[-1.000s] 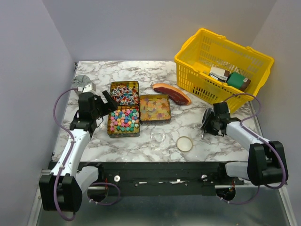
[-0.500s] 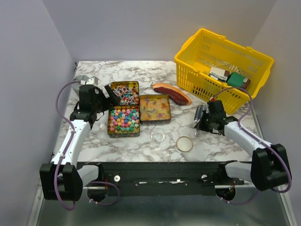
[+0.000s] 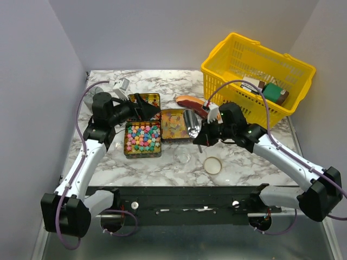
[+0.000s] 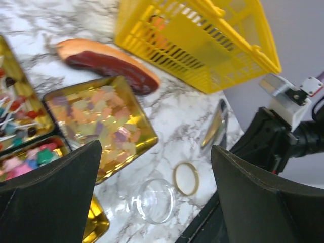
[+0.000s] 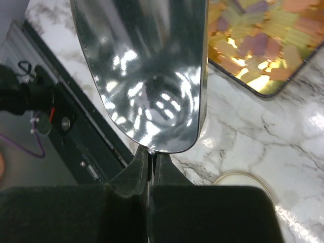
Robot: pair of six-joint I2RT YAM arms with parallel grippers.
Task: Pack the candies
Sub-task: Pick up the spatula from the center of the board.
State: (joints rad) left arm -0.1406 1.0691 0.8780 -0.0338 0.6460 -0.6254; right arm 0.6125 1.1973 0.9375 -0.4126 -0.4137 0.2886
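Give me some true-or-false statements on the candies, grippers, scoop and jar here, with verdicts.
1. The candies lie in three open tins. True.
2. The right gripper is shut on the metal scoop. True.
3. The metal scoop is heaped with candies. False: its bowl is empty.
4. The left gripper is open, holding nothing. True.
5. The glass jar is full of candies. False: the glass jar is empty.
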